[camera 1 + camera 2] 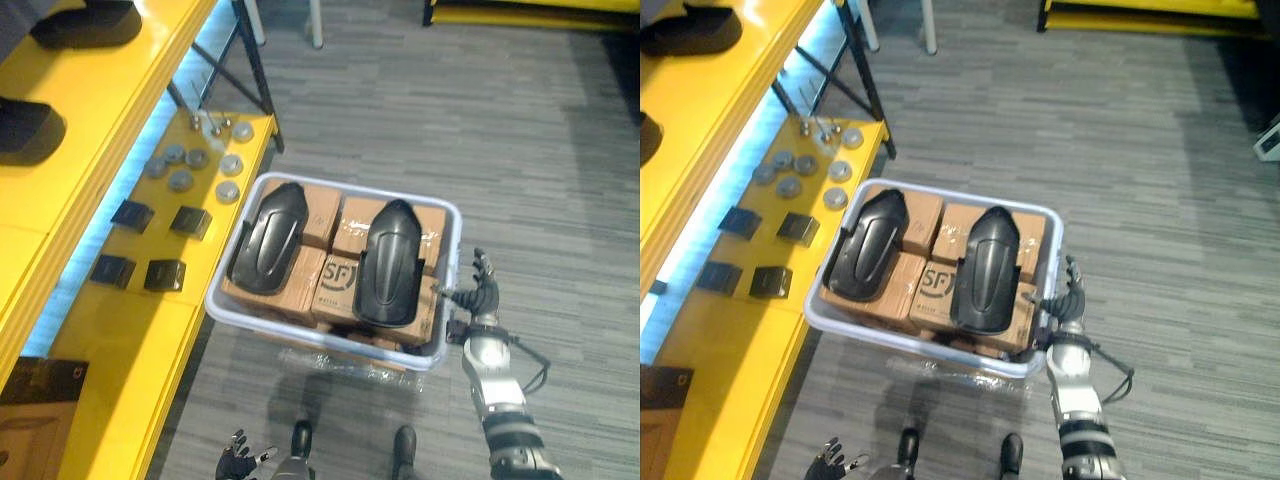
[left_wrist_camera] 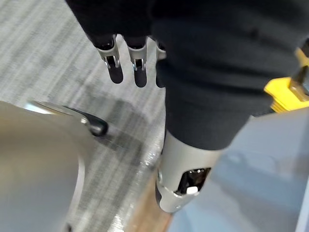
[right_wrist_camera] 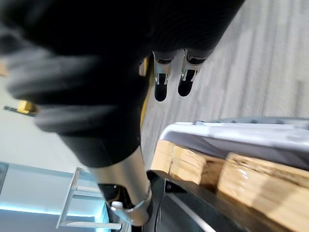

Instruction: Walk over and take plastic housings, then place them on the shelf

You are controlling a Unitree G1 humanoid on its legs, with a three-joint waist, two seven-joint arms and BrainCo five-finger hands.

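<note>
Two black plastic housings lie side by side on cardboard boxes (image 1: 335, 278) inside a clear plastic bin (image 1: 352, 186) on the floor: the left housing (image 1: 268, 238) and the right housing (image 1: 388, 262). My right hand (image 1: 483, 295) hovers just outside the bin's right rim, open, fingers straight and thumb pointing toward the bin. The right wrist view shows its fingers (image 3: 166, 77) over the carpet, with the bin's rim (image 3: 231, 130) and the edge of a housing (image 3: 203, 217) close by. My left hand (image 1: 238, 462) hangs well above the floor in front of the bin, fingers (image 2: 126, 58) straight, holding nothing.
A yellow shelf (image 1: 130, 330) runs along the left, touching the bin's left side. On it lie small black boxes (image 1: 165, 273) and several grey discs (image 1: 195, 170), with a brown box (image 1: 35, 410) nearer me. Dark parts (image 1: 85, 25) sit on its upper level. Grey carpet stretches right.
</note>
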